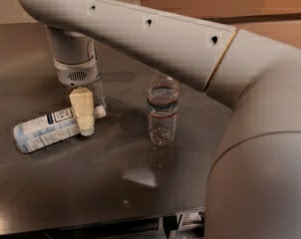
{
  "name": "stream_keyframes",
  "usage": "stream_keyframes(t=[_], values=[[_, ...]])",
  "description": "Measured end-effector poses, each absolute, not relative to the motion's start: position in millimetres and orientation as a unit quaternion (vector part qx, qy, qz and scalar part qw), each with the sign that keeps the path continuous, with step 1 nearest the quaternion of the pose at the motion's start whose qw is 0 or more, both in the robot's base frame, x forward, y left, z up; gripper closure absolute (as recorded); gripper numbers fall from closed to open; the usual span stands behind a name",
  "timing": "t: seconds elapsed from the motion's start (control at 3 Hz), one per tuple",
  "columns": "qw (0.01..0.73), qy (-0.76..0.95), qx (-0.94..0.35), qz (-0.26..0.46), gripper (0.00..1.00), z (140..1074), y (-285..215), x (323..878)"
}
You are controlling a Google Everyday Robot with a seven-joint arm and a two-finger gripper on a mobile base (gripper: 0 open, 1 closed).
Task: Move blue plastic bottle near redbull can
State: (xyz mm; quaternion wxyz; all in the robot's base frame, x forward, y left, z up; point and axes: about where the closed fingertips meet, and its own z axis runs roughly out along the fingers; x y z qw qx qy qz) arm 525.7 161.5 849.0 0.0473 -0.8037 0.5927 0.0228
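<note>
The blue plastic bottle (47,130) lies on its side at the left of the dark table (115,183), with its white cap pointing right. My gripper (82,114) hangs straight down from the big white arm and sits at the bottle's neck, right by the cap, low on the table. I cannot tell whether it holds the bottle. A greyish upright shape (97,91) just behind the gripper is mostly hidden. I cannot tell if it is the redbull can.
A clear water bottle (163,114) with a dark and red label band stands upright right of the gripper. The arm's large white link (155,39) crosses the top of the view and its bulk fills the right side. The table's front edge runs along the bottom.
</note>
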Motion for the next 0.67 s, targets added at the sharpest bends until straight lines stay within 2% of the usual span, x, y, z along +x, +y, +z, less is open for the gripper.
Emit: stream_keyframes(t=[0.33,0.67], values=[[0.042,0.584,-0.810,0.028,0.00,843.1,171.5,517.8],[0.038,0.577,-0.815,0.033,0.18,839.6,179.8,512.4]])
